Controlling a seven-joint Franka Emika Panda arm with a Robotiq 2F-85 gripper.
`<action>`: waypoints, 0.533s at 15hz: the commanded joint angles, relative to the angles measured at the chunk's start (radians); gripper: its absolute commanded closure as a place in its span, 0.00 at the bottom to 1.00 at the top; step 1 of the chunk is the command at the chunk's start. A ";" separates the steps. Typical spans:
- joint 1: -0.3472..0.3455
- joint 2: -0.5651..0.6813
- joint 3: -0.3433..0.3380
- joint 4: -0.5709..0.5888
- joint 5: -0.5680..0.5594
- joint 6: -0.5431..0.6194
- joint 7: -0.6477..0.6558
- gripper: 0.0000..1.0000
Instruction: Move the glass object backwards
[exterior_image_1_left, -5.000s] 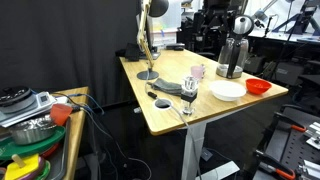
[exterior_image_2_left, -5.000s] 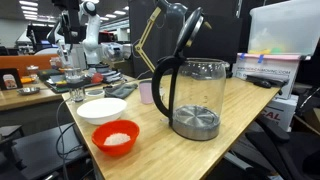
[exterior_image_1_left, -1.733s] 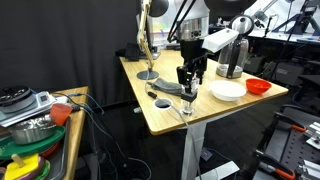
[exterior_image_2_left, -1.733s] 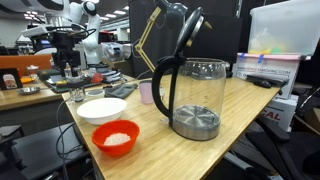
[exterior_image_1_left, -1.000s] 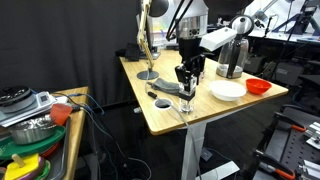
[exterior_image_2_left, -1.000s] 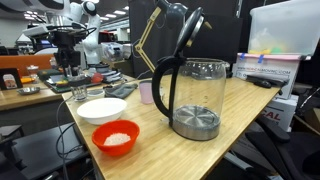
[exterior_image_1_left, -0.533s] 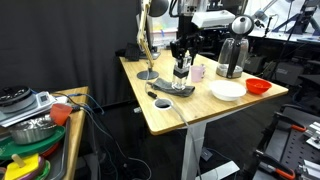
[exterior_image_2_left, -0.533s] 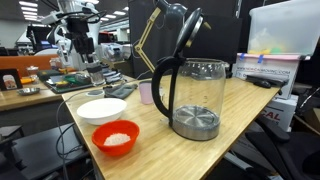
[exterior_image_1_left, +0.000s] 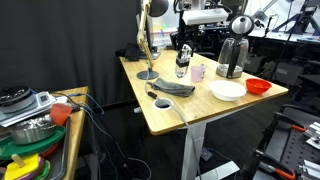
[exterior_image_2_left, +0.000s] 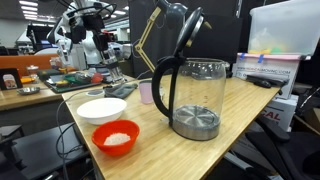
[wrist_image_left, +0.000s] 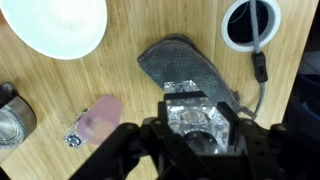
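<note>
Two fingers (wrist_image_left: 150, 135) of the pincer (wrist_image_left: 196, 128) gripped the glass object (wrist_image_left: 196, 118) from either side, above the near end of a grey cloth (wrist_image_left: 180, 62). In an exterior view it sat just left of the pink cup (exterior_image_1_left: 198, 72). White bowl (exterior_image_1_left: 228, 90), red bowl (exterior_image_1_left: 258, 86) and glass jug (exterior_image_1_left: 231, 57) stood further right on the desk (exterior_image_1_left: 160, 115).

glass bottle (wrist_image_left: 197, 118), upright, gripped btwn jaws
</note>
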 joint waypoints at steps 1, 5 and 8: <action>-0.007 0.063 -0.024 0.074 -0.069 -0.024 0.121 0.73; -0.003 0.143 -0.065 0.148 -0.058 -0.034 0.171 0.73; 0.002 0.206 -0.082 0.212 -0.024 -0.046 0.182 0.73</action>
